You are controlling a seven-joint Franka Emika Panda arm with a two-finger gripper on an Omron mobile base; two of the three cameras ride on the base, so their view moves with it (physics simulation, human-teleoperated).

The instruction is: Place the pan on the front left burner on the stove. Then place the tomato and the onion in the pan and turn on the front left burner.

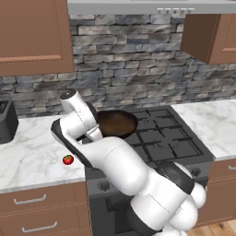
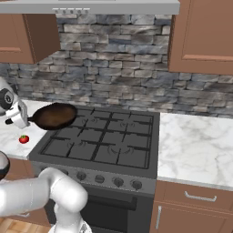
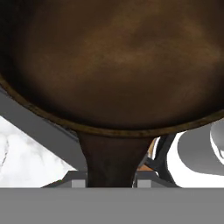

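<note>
The fingers (image 3: 110, 183) are clamped on the pan's long handle near its root, seen in the hand view with the brown inner face of the pan (image 3: 113, 61) spreading above them.

From left to right in the right base view: the tomato (image 2: 24, 139) sits on the white counter (image 2: 195, 145), apart from everything; the pan (image 2: 55, 115) hangs above the left edge of the stove (image 2: 104, 141), carried clear of the grates; the front left burner (image 2: 68, 146) lies just below and to the right of it.

Held by the handle alone, the heavy pan could twist in the grip and land tilted or off-centre on the grate. A low swing might also catch its rim on the grate edge.
</note>
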